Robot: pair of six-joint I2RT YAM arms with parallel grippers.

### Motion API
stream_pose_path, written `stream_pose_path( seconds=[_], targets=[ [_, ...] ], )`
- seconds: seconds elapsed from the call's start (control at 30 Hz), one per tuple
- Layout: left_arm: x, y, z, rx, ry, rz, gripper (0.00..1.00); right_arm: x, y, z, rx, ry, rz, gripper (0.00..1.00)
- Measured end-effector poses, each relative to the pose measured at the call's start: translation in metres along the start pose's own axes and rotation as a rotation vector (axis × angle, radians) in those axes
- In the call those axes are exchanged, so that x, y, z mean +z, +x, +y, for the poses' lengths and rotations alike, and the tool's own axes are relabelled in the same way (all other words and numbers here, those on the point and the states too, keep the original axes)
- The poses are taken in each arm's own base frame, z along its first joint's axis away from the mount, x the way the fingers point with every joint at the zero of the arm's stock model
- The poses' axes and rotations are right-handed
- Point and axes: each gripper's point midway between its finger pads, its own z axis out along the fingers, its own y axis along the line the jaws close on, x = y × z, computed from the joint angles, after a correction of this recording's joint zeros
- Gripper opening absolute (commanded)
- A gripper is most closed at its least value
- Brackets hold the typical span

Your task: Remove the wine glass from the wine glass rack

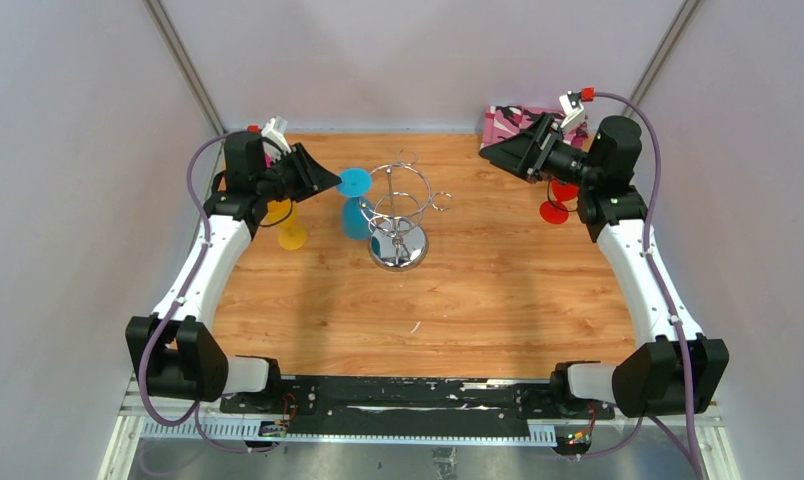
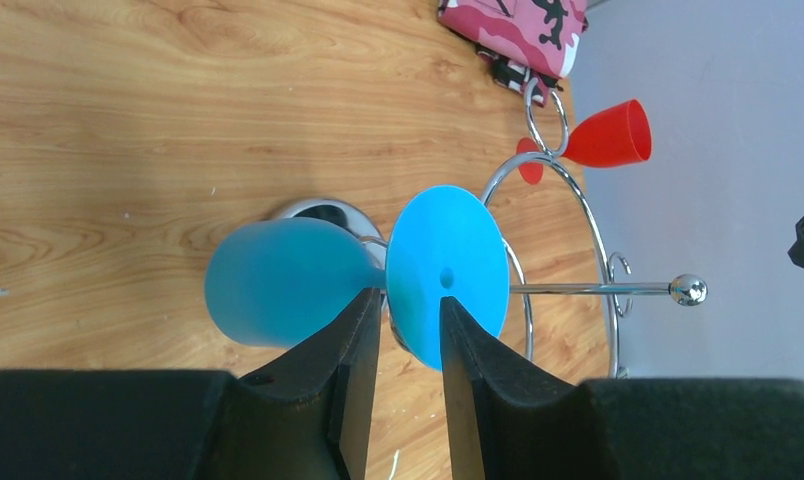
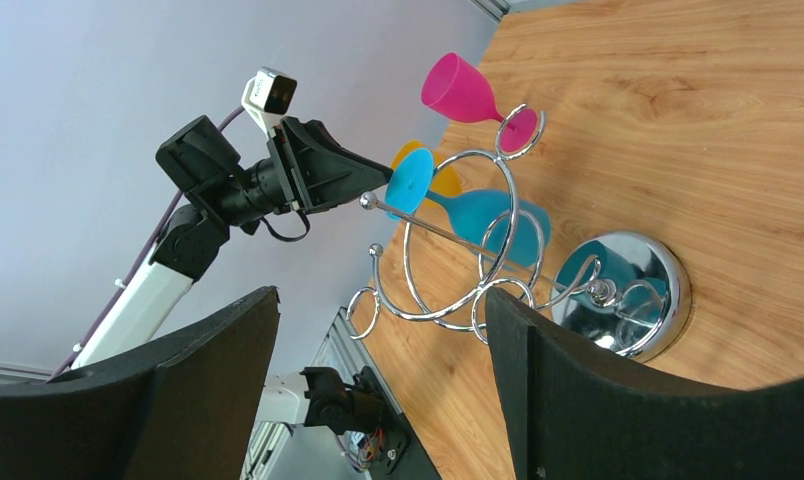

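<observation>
The left arm reaches forward along the left edge of the bench (image 1: 498,300), wrist bent inward so that the left hand (image 2: 408,300) points right toward the wine glass rack (image 1: 398,215) in the middle. The blue wine glass (image 1: 356,205) hangs upside down at the rack's left side, round foot up against the wire ring and bowl down over the wood. In the left wrist view the two black fingers (image 2: 353,350) stand partly spread, one beside the bowl and one beside the foot, with a gap showing between them around the edge of the foot. The right arm stretches up the right edge and turns inward, and the right hand (image 3: 378,300) is held high near the far right corner, spread wide and empty, facing the rack from well apart.
</observation>
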Motion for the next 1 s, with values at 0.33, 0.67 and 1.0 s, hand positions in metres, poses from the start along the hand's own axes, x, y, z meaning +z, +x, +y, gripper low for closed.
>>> stream_pose_path(
  seconds=[0.33, 0.67, 1.0],
  targets=[
    [0.001, 0.0021, 0.001, 0.0, 0.005, 0.003, 0.33, 0.0003, -0.0003, 0.0001, 0.004, -0.002, -0.002, 0.8],
    [0.0017, 0.0027, 0.0, -0.003, 0.015, 0.003, 0.28, 0.0004, -0.0007, 0.0005, 0.005, -0.003, -0.003, 0.8],
    [0.0037, 0.0071, 0.0026, -0.018, 0.019, 0.009, 0.18, 0.0007, 0.0005, -0.0013, 0.01, -0.002, -0.002, 0.8]
  ],
)
